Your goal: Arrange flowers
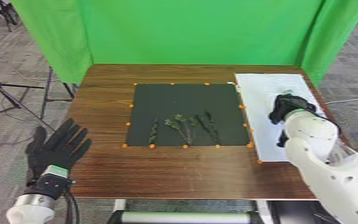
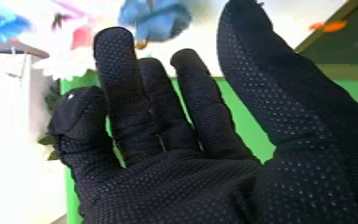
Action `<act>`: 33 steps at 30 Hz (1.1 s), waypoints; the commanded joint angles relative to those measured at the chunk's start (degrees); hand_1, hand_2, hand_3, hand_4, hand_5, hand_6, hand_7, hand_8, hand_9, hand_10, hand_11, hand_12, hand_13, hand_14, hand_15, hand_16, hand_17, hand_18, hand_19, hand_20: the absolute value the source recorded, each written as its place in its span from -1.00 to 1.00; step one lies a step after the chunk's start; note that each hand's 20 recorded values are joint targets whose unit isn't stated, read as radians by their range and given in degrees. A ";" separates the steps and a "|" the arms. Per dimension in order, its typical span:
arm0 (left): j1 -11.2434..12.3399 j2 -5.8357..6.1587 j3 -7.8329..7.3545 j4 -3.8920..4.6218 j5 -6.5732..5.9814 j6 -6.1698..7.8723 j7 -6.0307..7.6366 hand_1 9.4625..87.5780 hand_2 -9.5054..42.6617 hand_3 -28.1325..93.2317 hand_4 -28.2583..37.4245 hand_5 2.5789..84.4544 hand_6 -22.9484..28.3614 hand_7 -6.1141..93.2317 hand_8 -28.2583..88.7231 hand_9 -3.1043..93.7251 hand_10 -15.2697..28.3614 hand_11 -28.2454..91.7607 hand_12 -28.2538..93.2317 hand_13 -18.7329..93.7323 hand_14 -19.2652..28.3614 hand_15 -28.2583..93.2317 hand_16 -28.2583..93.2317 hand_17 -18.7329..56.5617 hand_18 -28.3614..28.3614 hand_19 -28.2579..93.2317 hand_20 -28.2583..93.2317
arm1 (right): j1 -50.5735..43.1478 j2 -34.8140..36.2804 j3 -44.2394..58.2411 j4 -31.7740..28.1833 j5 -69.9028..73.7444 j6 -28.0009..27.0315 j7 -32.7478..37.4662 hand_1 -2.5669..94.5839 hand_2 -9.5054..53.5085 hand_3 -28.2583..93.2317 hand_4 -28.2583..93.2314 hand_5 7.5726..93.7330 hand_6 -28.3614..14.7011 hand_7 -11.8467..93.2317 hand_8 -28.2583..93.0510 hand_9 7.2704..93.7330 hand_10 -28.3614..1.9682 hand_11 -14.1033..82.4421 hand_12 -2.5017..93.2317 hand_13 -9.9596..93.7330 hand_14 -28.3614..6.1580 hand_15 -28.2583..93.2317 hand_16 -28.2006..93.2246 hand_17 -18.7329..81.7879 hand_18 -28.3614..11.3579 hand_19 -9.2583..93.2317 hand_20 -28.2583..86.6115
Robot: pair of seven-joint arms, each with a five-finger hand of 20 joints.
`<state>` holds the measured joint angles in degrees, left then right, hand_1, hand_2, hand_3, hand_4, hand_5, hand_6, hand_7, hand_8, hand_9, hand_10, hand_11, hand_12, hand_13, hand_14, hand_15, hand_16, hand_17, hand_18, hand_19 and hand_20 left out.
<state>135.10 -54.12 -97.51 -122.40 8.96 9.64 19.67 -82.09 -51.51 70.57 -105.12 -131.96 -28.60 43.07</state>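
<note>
Lying side by side on the dark mat, green sprigs rest at the middle of the table. The right robot hand is at the white board, fingers loosely parted, thumb held away; past them show blurred blue blossoms. Beside the table's left edge, the left robot hand has its fingers spread.

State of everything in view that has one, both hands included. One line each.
Left hand: open, fingers spread, at the table's left edge.
Right hand: open, over the white sheet.
Green sprigs: lying on the dark mat, loosely side by side.
Dark mat: flat on the table, orange dots along its edges.
White sheet: flat, right of the mat.
Green curtain: hanging behind the table.
</note>
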 commanded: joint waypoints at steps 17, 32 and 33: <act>2.00 -1.07 0.18 -1.12 -1.74 1.67 0.94 -0.57 -0.34 0.60 -1.00 -0.21 0.22 -0.54 -0.68 -0.37 0.37 -0.15 -0.33 -0.34 0.42 0.07 -0.65 -0.69 0.44 -0.02 -0.38 | -4.41 -0.72 1.54 3.42 0.99 -0.13 3.06 0.23 -1.00 0.61 -1.00 0.24 0.16 -0.37 -0.73 0.30 -0.03 -0.26 -0.53 0.33 0.11 0.38 0.16 0.12 -0.72 0.98 0.24; 0.79 -1.11 0.38 -0.28 -2.37 0.36 1.31 -0.58 -0.32 0.60 -1.00 -0.20 0.22 -0.54 -0.68 -0.37 0.38 -0.16 -0.34 -0.33 0.41 0.06 -0.66 -0.67 0.42 -0.03 -0.39 | -4.54 -2.47 -3.59 -2.20 -9.67 14.93 -4.03 0.32 -1.00 0.63 -1.00 0.45 0.25 -0.05 -0.38 0.70 0.27 -0.39 0.03 0.54 0.29 0.30 0.25 0.25 -0.51 0.96 0.12; 0.62 -0.75 0.23 -0.09 -2.02 -0.17 1.53 -0.58 -0.32 0.60 -1.00 -0.20 0.22 -0.54 -0.68 -0.36 0.37 -0.16 -0.34 -0.33 0.41 0.05 -0.67 -0.67 0.42 -0.04 -0.39 | -3.58 -2.75 -4.86 -3.06 -10.63 16.42 -4.88 0.32 -1.00 0.64 -1.00 0.45 0.25 -0.06 -0.38 0.70 0.27 -0.39 0.04 0.54 0.28 0.30 0.24 0.25 -0.52 0.96 0.12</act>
<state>136.46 -54.98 -96.94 -122.99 5.94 10.98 20.81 -88.00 -51.93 72.11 -103.65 -137.87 -18.88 42.07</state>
